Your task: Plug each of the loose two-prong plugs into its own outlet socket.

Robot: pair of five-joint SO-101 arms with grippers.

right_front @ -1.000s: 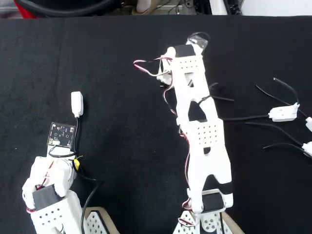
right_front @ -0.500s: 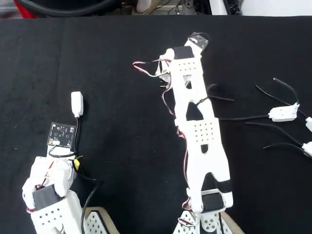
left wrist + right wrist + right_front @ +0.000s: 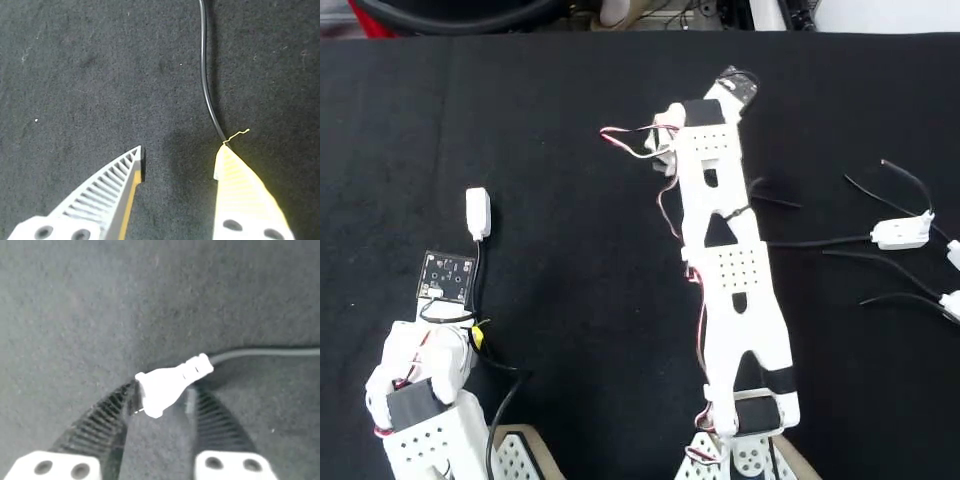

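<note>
Stretching far across the black cloth worktop (image 3: 570,300) toward its back edge, with the right fingers (image 3: 107,417) closing in on a small white two-prong plug (image 3: 170,382). Closes on the plug crosswise in the right wrist view, one dark ribbed finger against its pronged end, the other beside its body, with the moulded neck and dark cord (image 3: 270,352) trailing off to one side. Shows up in the high view as a dark tip at the end of the long white right arm (image 3: 730,270).

Has the left arm (image 3: 425,385) folded back at the near left corner of the worktop. Has the left fingers (image 3: 117,182), one pale and one yellow, spread wide and holding nothing, low over bare cloth, with a thin black lead (image 3: 205,75) running up to the yellow tip.

Leaves a white oblong plug-like piece (image 3: 477,212) lying just beyond the left arm. Leaves white connector pieces (image 3: 900,232) with black leads lying at the right edge, well apart from the plug between the right fingers; cannot tell from the high view which are sockets.
</note>
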